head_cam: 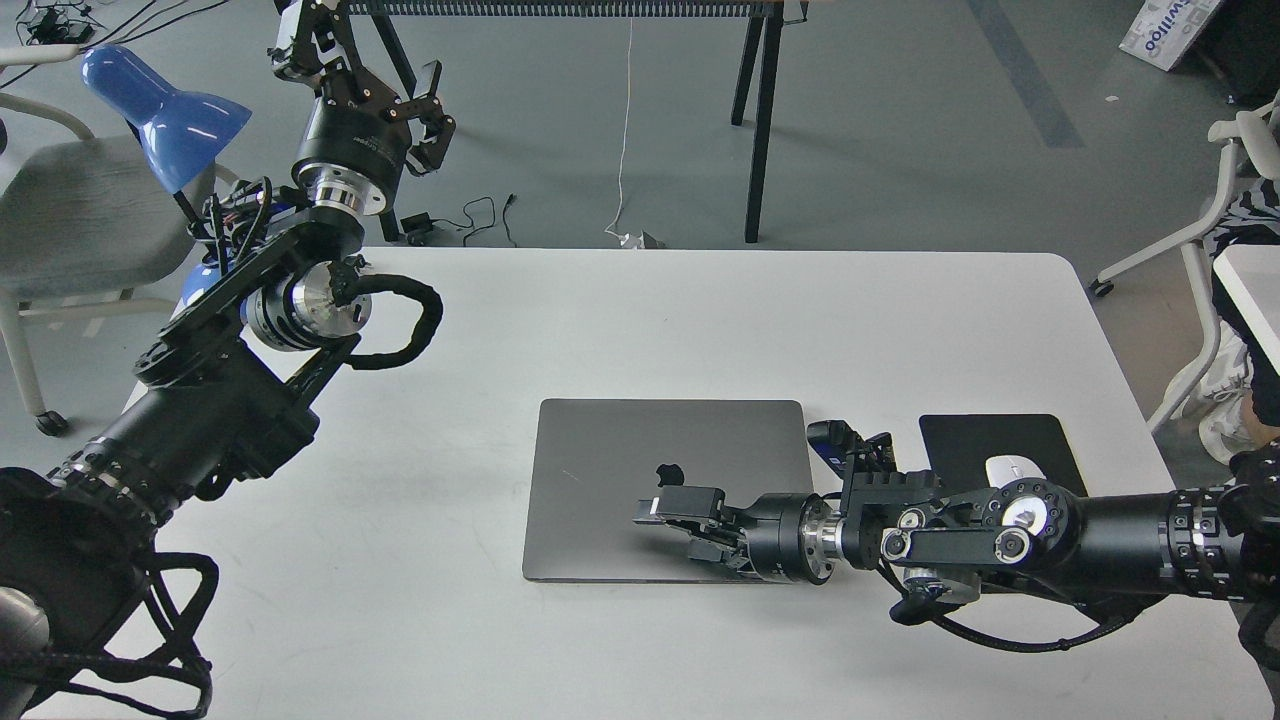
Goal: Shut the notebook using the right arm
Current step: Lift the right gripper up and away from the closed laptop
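Note:
The notebook (610, 470) is a slim grey metal laptop lying flat on the white table (700, 320). Its lid is down and the dark apple logo (668, 472) faces up. My right arm (1000, 530) comes in from the right, low over the table. Its gripper (680, 528) lies on the lid near the front right corner, fingers apart, holding nothing. My left arm is raised at the left. Its gripper (435, 115) is up beyond the table's back edge, open and empty, far from the notebook.
A black mouse pad (970, 445) with a white mouse (1012, 468) lies right of the notebook, partly under my right arm. A blue desk lamp (165, 105) and a grey chair (90, 215) stand at the left. Table legs (760, 120) stand behind.

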You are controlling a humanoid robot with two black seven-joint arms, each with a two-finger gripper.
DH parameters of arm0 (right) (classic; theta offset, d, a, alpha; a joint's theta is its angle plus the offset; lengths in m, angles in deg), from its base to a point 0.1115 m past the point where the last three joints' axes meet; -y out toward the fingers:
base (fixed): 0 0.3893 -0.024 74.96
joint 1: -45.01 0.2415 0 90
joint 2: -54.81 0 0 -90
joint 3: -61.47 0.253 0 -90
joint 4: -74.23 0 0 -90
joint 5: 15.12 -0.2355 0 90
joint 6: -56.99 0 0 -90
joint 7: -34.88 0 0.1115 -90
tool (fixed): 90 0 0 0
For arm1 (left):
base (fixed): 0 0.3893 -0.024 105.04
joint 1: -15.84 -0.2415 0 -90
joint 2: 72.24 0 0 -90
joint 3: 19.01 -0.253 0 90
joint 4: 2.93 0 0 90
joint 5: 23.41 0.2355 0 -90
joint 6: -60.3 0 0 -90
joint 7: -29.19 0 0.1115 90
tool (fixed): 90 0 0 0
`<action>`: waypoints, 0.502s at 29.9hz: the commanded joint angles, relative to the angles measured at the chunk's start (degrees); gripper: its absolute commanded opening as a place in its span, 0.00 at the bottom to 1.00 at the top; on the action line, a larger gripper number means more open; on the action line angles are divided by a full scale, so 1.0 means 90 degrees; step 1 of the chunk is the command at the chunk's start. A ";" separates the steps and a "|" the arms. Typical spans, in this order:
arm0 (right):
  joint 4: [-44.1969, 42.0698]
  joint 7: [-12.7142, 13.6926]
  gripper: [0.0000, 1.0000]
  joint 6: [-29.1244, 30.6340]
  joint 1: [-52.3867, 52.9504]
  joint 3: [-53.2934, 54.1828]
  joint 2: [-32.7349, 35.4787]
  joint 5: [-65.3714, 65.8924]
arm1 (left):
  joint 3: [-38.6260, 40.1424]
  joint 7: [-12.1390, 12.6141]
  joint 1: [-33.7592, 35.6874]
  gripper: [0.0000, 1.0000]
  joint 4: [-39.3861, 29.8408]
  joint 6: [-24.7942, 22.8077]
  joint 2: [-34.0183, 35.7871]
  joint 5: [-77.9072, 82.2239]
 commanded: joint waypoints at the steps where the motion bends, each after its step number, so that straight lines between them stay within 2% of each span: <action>1: 0.0063 -0.0001 1.00 0.0002 0.0099 0.0058 -0.0016 -0.0018 | -0.0001 0.0000 0.0000 1.00 0.0000 0.0000 0.0008 0.0000; 10: 0.0717 -0.0001 1.00 0.0080 0.1289 0.0819 0.0638 -0.0047 | -0.0001 0.0000 0.0000 1.00 0.0000 0.0000 -0.0002 0.0000; 15: 0.0621 -0.0021 1.00 0.0021 0.1789 0.1501 0.1116 -0.0008 | -0.0001 0.0000 0.0000 1.00 0.0000 0.0000 -0.0002 0.0000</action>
